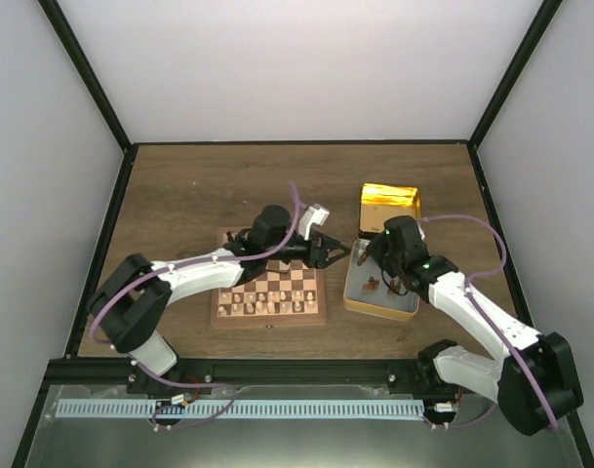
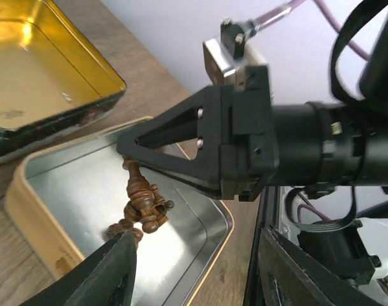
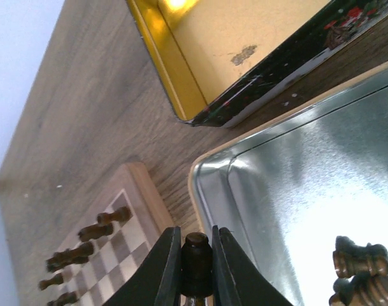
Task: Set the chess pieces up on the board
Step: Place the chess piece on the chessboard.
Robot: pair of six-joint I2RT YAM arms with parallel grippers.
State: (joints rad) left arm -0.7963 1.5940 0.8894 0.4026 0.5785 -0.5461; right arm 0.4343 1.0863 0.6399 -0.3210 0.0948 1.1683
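while right jaws pinch dark chess piece (image 3: pixel 197 254), left jaws gape.

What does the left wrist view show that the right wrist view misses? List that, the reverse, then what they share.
Left wrist only: the open left gripper and the right arm's wrist behind its fingers.
Right wrist only: the board, with chessmen standing on it.
Both: the gold lid, the silver tin, the pile of dark pieces in it, and the right gripper shut on one piece.
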